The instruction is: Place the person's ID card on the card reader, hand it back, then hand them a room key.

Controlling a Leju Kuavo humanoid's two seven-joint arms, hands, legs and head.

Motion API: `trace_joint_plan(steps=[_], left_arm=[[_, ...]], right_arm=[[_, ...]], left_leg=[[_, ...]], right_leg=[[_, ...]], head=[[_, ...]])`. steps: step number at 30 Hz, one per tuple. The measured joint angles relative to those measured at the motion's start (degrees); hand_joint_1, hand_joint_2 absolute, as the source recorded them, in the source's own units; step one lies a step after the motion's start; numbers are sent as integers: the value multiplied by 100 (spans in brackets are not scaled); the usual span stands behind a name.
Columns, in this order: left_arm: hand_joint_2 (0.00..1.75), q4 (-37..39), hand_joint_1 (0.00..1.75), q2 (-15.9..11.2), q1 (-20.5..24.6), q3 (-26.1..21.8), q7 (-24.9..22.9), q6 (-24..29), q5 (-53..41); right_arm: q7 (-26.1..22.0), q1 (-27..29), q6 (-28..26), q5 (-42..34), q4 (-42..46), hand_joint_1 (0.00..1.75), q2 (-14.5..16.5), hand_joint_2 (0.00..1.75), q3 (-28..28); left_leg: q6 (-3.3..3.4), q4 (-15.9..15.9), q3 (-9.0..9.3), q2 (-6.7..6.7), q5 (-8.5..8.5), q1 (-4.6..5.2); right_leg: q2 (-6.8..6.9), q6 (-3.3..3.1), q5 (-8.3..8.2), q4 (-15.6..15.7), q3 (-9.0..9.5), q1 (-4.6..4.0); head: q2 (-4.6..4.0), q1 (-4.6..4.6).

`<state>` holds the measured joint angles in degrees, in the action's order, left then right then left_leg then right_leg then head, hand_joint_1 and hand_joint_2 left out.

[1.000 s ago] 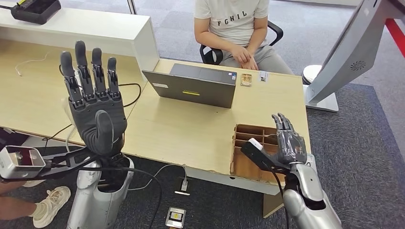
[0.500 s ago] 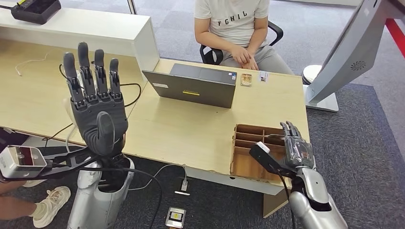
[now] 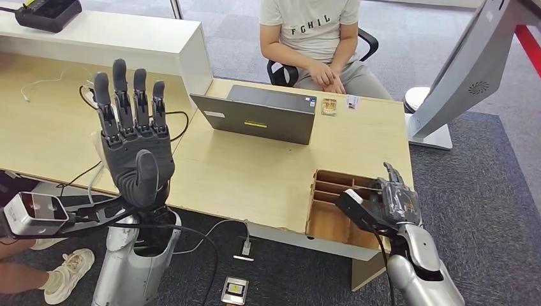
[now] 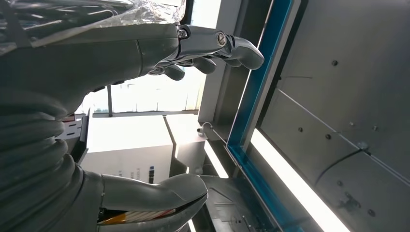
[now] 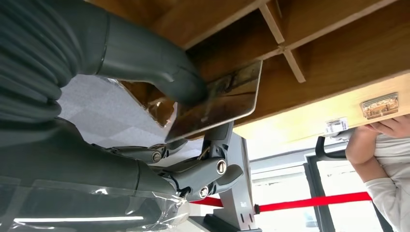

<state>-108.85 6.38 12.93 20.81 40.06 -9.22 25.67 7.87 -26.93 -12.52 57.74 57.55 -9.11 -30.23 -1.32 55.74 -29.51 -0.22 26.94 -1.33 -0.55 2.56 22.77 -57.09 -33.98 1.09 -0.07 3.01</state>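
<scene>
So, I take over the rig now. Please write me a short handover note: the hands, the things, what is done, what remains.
Left hand: raised, fingers spread, holds nothing.
Right hand: pinches a brown card over the wooden divider box at the near right edge of the table.
Two small flat items lie at the far edge before the seated person; they are too small to tell if one is the ID card.
Done: a card, likely the room key, is in hand.
Left: pass it to the person. I cannot confirm the ID steps.
</scene>
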Motion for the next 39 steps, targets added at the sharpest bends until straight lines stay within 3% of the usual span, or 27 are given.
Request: trace_joint_plan(steps=[6,17,26,39], left_arm=[[175,31,0,19,0,-23,0,-31,-5],[175,70,0,33,2,-52,0,26,37],[175,68,0,33,13,-53,0,207,91],[175,64,0,33,12,-51,0,348,111]], right_arm=[[-4,-18,-1,-16,-9,152,2,175,0],[-4,-19,14,-48,-12,174,14,175,0],[-4,-17,-21,-151,-18,175,49,175,-2],[52,52,-860,-142,151,175,56,175,67]], left_leg=[[0,0,0,0,0,0],[0,0,0,0,0,0],[0,0,0,1,0,0],[0,0,0,1,0,0]], right_leg=[[0,0,0,0,0,0],[0,0,0,0,0,0],[0,0,0,0,0,0],[0,0,0,0,-1,0]], head=[[0,1],[0,1],[0,0],[0,0]])
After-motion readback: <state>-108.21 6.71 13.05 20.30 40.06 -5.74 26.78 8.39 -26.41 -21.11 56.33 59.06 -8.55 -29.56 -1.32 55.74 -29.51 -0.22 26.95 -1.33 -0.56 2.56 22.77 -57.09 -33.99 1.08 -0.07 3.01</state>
